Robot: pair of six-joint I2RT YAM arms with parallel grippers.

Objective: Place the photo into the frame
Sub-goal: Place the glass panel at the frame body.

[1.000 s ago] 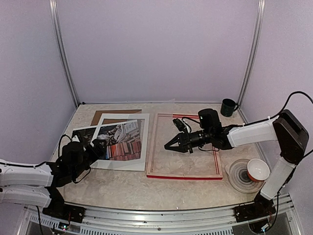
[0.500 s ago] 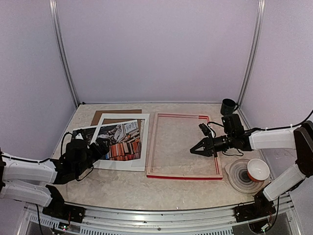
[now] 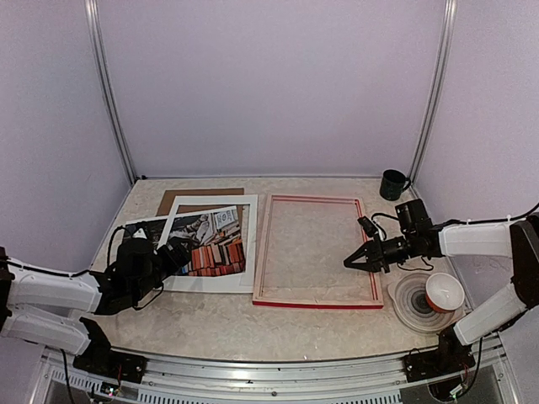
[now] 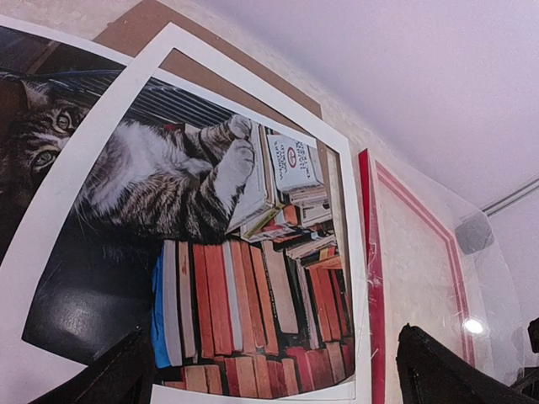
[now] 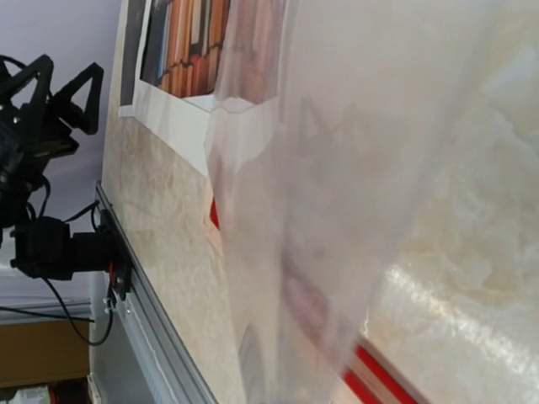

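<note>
Currently, the large cat-and-books paper print (image 3: 210, 244) lies on the table (image 3: 253, 330) under a white cardboard mat (image 3: 206, 283), beside the red rectangular wooden frame (image 3: 313, 301). The left tool (image 3: 178, 251) gapes wide at the print; the right tool (image 3: 349, 263) is closed above the frame's right side.

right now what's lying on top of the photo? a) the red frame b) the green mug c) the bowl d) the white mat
d: the white mat lies over the photo, whose cat and books show through its window, while the frame sits beside them on the right.
</note>
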